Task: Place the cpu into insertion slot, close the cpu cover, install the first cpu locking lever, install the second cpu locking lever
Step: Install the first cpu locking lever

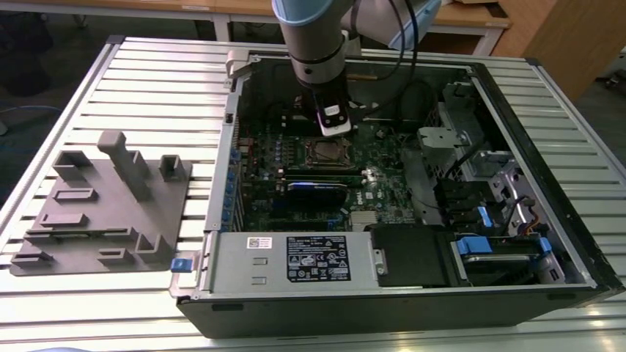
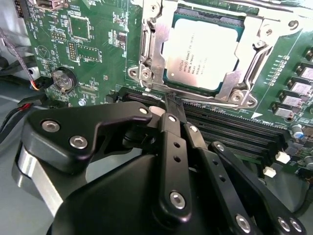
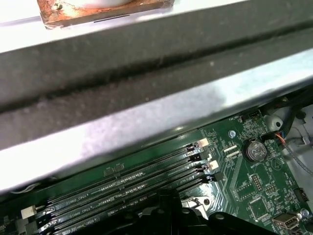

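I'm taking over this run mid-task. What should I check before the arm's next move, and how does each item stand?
1. cpu seated flat in the insertion slot: ok.
2. cpu cover lowered around the chip: ok.
3. Both locking levers latched: cannot tell.
4. gripper empty and shut: ok.
5. Gripper touching the cover's near edge: cannot tell.
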You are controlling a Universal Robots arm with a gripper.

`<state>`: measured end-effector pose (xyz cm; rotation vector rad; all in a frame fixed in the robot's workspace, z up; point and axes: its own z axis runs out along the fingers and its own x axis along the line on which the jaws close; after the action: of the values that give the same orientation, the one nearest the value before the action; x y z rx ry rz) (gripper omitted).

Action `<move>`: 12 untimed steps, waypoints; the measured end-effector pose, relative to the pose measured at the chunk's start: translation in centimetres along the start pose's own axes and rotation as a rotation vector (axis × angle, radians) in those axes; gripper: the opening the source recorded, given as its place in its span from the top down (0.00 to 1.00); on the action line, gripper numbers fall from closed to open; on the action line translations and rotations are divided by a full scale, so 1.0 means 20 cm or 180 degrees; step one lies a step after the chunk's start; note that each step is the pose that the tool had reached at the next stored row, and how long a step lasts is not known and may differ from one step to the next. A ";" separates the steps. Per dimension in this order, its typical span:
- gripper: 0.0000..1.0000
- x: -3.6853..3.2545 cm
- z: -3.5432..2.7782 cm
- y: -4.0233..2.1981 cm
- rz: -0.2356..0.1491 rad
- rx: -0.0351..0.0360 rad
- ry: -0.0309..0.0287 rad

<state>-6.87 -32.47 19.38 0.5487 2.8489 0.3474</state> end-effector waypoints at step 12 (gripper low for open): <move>0.89 0.004 0.000 -0.001 0.0076 -0.0073 0.0005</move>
<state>-6.95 -32.46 19.37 0.5787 2.8384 0.3845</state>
